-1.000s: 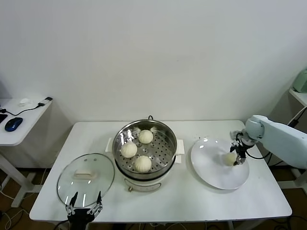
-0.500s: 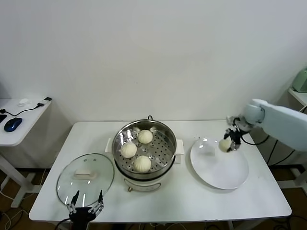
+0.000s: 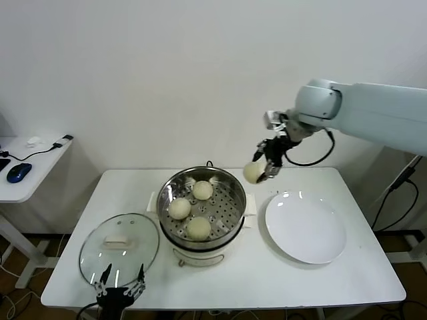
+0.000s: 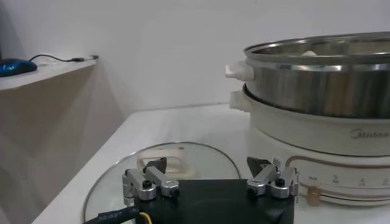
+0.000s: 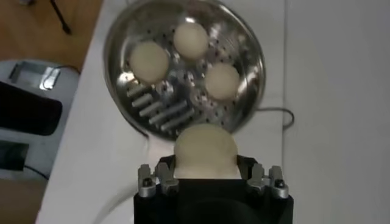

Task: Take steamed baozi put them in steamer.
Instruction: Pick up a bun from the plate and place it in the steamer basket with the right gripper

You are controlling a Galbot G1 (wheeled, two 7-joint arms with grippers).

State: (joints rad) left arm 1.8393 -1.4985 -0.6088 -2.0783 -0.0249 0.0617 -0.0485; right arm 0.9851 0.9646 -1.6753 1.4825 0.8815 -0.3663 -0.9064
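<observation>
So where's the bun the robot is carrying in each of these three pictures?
Head view: the carried bun hangs in the right gripper, in the air just right of the steamer.
Left wrist view: not in it.
Right wrist view: it sits between the jaws at bottom centre.
Shared landmark: the steamer, whose tray holds three buns in both views that show the carried one.
</observation>
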